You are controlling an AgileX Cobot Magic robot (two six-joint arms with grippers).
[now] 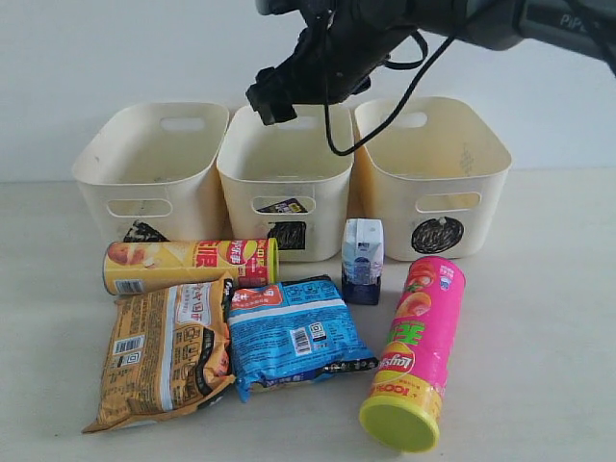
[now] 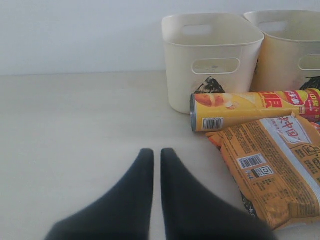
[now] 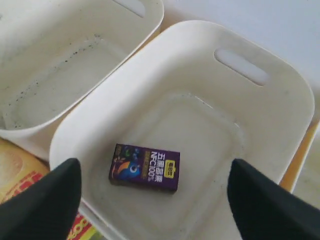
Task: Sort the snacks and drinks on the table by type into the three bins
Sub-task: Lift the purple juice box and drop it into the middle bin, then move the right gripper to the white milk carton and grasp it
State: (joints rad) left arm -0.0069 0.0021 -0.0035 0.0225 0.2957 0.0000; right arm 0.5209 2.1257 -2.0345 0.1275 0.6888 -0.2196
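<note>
My right gripper hangs open over the middle bin, marked with a square. The dark purple box lies flat on that bin's floor, free of the fingers. On the table lie the yellow-and-red tube, the orange-tan bag, the blue bag and the pink tube. The white-and-blue carton stands upright in front of the bins. My left gripper is shut with nothing in it, well above bare table, left of the orange-tan bag.
The triangle bin and the circle bin flank the middle bin; both show nothing inside. The right arm and its cable reach in from the upper right. A white wall stands behind the bins.
</note>
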